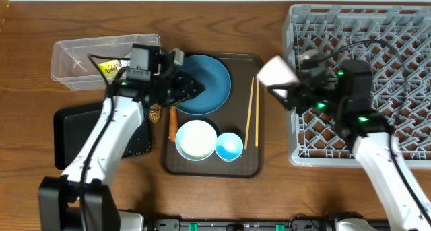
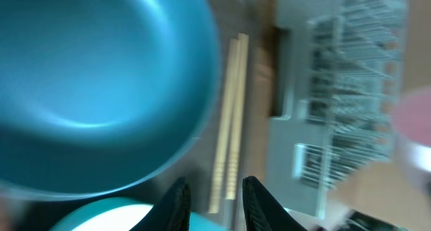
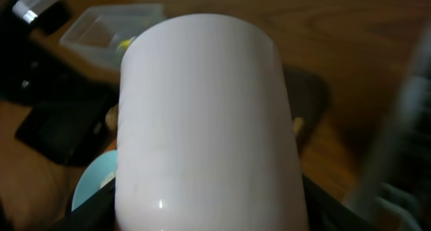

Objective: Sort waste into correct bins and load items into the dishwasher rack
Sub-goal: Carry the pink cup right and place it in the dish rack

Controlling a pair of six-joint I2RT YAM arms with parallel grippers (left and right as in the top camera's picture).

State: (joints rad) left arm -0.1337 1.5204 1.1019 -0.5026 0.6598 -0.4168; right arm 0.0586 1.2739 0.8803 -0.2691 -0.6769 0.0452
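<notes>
Surface (image 1: 273, 190): brown wood, grain running left-right. Four big things lie directly on it. Clear tub (image 1: 71, 62) at far left. Black tray (image 1: 71, 137) just in front of tub, slightly askew. Brown tray (image 1: 202, 167) at centre, just beside black tray, long side running front to back. Grey rack (image 1: 404, 69) at right, narrow strip of bare wood between it and brown tray. Small brown lump (image 1: 155, 114) in gap between the two trays, seemingly on bare wood.
</notes>
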